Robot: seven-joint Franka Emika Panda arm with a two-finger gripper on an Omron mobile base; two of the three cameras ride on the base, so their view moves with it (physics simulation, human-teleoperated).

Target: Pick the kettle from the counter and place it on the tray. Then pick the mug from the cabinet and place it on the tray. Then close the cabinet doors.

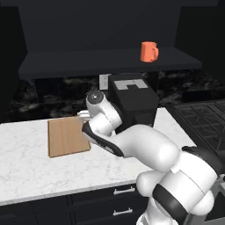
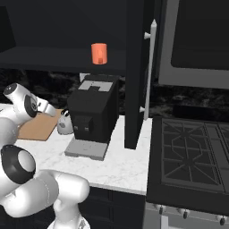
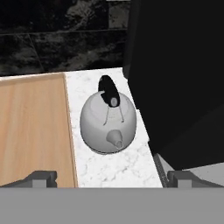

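Silver-grey kettle (image 3: 108, 123): upright on the marble counter (image 3: 118, 168), between the tray (image 3: 33, 131) and the black coffee machine (image 3: 179, 78).
Gripper (image 3: 111, 178): jaws wide apart, holding nothing, above the kettle.
Mug (image 1: 149, 52): on the cabinet shelf (image 1: 88, 61).

A kitchen is shown: a marble worktop (image 1: 26, 162) over dark drawers (image 1: 101, 204) (silver-handled), a coffee machine (image 2: 94, 114), and a stove (image 2: 192, 156).
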